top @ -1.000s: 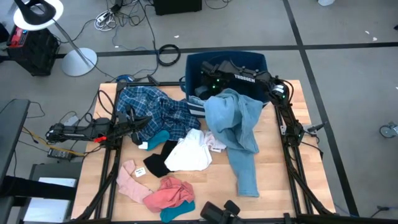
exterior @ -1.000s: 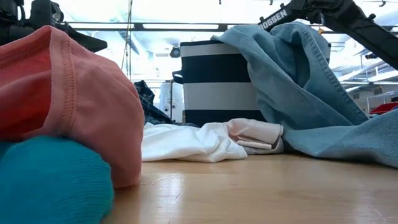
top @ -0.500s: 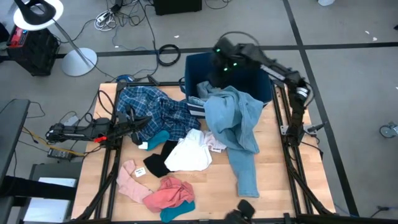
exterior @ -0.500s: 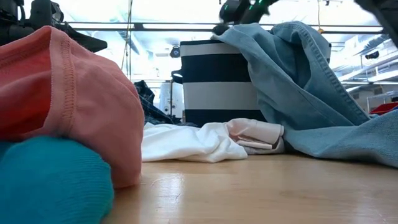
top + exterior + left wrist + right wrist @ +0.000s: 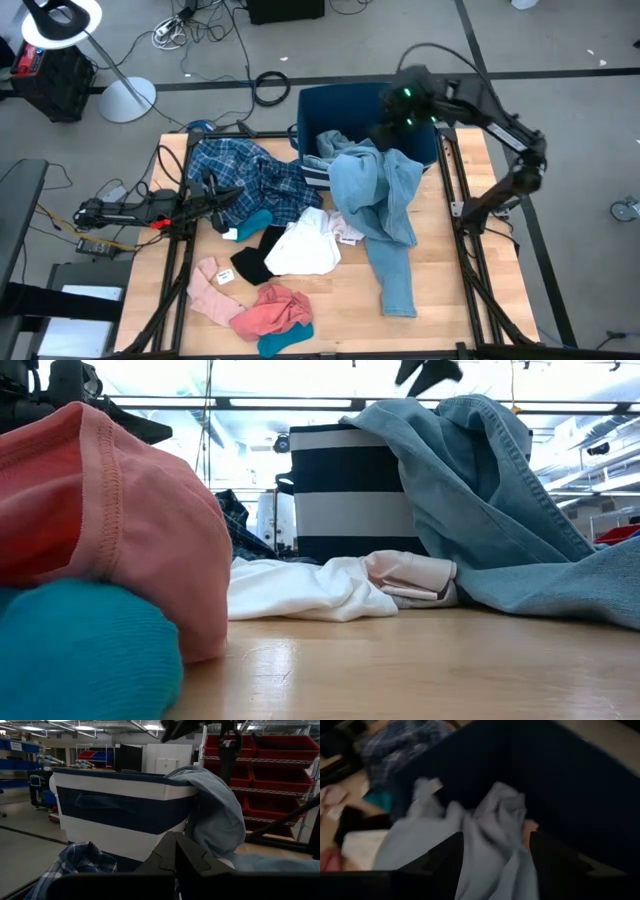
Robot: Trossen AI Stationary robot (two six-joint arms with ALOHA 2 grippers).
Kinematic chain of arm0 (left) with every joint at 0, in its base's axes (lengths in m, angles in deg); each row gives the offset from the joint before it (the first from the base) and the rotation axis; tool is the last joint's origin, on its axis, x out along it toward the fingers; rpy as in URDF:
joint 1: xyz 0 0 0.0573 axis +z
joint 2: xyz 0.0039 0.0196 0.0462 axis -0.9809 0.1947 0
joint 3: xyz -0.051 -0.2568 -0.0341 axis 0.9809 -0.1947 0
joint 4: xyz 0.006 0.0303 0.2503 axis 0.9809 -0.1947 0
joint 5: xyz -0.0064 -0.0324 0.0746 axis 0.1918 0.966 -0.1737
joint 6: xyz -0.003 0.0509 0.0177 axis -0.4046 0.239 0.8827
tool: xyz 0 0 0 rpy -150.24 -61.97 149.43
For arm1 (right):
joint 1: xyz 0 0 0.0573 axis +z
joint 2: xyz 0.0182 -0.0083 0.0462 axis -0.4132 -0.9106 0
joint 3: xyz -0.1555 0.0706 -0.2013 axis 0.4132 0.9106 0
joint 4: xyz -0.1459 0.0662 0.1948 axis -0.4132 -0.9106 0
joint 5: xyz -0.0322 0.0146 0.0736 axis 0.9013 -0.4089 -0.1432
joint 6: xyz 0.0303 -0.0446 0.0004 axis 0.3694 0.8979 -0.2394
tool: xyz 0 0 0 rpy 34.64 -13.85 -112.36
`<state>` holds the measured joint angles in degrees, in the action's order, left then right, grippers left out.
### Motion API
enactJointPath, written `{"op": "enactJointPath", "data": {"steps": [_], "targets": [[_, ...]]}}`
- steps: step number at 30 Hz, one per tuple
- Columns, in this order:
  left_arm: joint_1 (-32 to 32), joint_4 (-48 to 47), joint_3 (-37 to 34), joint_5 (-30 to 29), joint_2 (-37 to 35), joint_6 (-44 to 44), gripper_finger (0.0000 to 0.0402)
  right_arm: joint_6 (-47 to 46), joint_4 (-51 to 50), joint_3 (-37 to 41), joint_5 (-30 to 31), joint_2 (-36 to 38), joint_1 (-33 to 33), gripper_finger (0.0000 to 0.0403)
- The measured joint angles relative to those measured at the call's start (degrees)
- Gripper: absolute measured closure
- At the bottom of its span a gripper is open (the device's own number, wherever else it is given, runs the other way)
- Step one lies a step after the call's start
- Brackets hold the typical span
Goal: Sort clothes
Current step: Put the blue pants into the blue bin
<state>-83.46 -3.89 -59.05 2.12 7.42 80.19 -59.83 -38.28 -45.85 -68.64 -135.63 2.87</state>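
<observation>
A light blue garment (image 5: 378, 200) hangs over the near rim of the dark blue, white-striped bin (image 5: 340, 105); its lower end lies on the table. My right gripper (image 5: 380, 133) is open and empty, high above the bin, with the garment (image 5: 485, 835) below its fingers. My left gripper (image 5: 228, 198) is shut and empty at the table's left, beside the blue plaid shirt (image 5: 245, 172). White (image 5: 305, 250), black (image 5: 255, 263), pink (image 5: 212, 290), coral (image 5: 272, 308) and teal (image 5: 285, 340) pieces lie on the table.
The bin stands at the table's far edge, and its striped wall shows in the low view (image 5: 345, 490) and the left wrist view (image 5: 115, 815). Bare wood (image 5: 450, 260) lies to the right of the garment. A lamp and cables are on the floor beyond the table.
My right gripper has risen from low over the bin and swung toward the table's right edge. The light blue garment stays draped over the bin's rim.
</observation>
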Motion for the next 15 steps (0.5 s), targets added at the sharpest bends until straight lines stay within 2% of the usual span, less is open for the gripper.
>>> {"op": "enactJointPath", "data": {"steps": [4, 8, 15], "targets": [[-0.02, 0.01, 0.00, 0.00, 0.00, 0.00, 0.0396, -5.11, -0.88, 7.42, 4.42, 6.49, 8.10, 0.0176], [0.00, 0.00, 0.00, -0.02, 0.00, 0.00, 0.0396, -12.81, 0.23, 17.64, 11.72, 13.79, 17.42, 0.0176], [0.00, 0.00, 0.00, 0.00, 0.00, -0.01, 0.0396, -28.03, 6.85, 37.08, 22.14, 25.92, 34.77, 0.0176]]}}
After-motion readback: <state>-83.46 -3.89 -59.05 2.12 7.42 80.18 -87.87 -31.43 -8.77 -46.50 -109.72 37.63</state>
